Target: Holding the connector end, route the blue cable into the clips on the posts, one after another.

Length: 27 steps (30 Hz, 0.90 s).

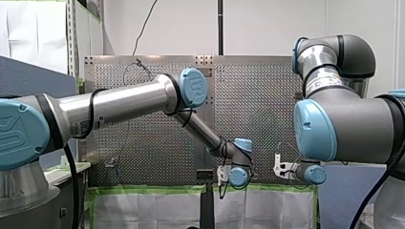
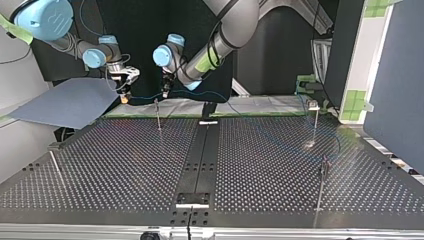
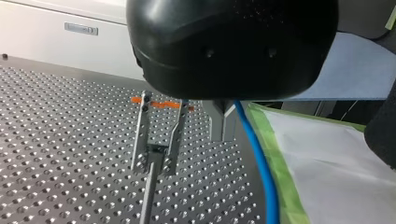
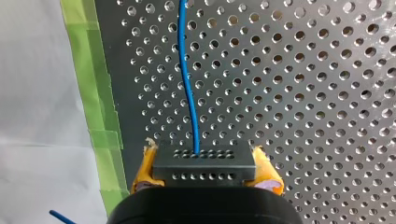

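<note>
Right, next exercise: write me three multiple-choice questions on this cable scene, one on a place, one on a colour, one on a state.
1. Where is the connector? A lying loose; B between my right gripper's pads; C out of sight.
2. What colour is the tape along the table's edge? A green; B red; C white.
3. The clip in the left wrist view is: A holding the cable; B empty; C snapped off.
Answers: 1 B, yellow pads clamp it. 2 A, plainly green. 3 B, the cable passes beside it.
</note>
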Each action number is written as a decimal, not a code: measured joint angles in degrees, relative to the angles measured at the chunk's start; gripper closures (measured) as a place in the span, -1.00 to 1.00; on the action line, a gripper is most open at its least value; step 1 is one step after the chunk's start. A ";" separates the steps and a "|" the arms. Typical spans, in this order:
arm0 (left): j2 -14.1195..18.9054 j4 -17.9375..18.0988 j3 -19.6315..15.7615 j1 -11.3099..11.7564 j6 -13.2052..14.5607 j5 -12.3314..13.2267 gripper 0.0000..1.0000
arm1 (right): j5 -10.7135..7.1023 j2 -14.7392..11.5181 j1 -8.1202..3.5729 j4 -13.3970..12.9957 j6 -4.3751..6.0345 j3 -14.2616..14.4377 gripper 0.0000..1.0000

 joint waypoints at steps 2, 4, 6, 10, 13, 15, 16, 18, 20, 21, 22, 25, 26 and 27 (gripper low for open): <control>0.25 -0.02 0.00 0.22 -0.06 -0.02 1.00 | 0.03 0.00 -0.04 0.01 0.01 -0.07 1.00; 0.50 -0.05 0.00 0.49 -0.16 -0.01 1.00 | 0.02 -0.01 -0.08 0.07 0.04 -0.22 1.00; 0.99 -0.09 0.01 0.79 -0.18 0.01 1.00 | 0.02 -0.02 -0.07 0.33 0.02 -0.46 1.00; 1.70 -0.20 0.02 1.07 -0.15 0.07 1.00 | 0.09 -0.02 0.01 1.14 -0.09 -0.90 1.00; 1.85 -0.27 0.02 1.35 -0.21 0.15 1.00 | 0.12 -0.03 0.09 1.40 -0.18 -1.02 1.00; 1.85 -0.29 0.02 1.67 -0.29 0.26 1.00 | 0.11 -0.04 0.12 1.46 -0.22 -1.06 1.00; 1.83 -0.29 0.03 1.84 -0.35 0.39 1.00 | 0.09 -0.05 0.15 1.51 -0.25 -1.07 1.00; 1.80 -0.30 0.02 2.24 -0.65 0.91 1.00 | 0.10 -0.06 0.19 1.55 -0.26 -1.10 1.00; 1.80 -0.27 0.02 2.66 -1.24 1.52 1.00 | 0.12 -0.06 0.22 1.57 -0.28 -1.13 1.00; 1.80 -0.26 0.02 2.87 -1.56 1.86 1.00 | 0.12 -0.06 0.25 1.59 -0.28 -1.13 1.00; 1.80 -0.26 0.01 3.14 -1.88 2.24 1.00 | 0.11 -0.06 0.28 1.62 -0.28 -1.14 1.00; 1.80 -0.29 0.01 4.13 -2.60 3.58 1.00 | 0.08 -0.07 0.36 1.66 -0.28 -1.14 1.00; 1.80 -0.32 0.01 4.43 -2.74 3.99 1.00 | 0.08 -0.07 0.36 1.66 -0.30 -1.14 1.00; 1.79 -0.34 0.02 4.62 -2.82 4.22 1.00 | 0.07 -0.06 0.36 1.67 -0.32 -1.15 1.00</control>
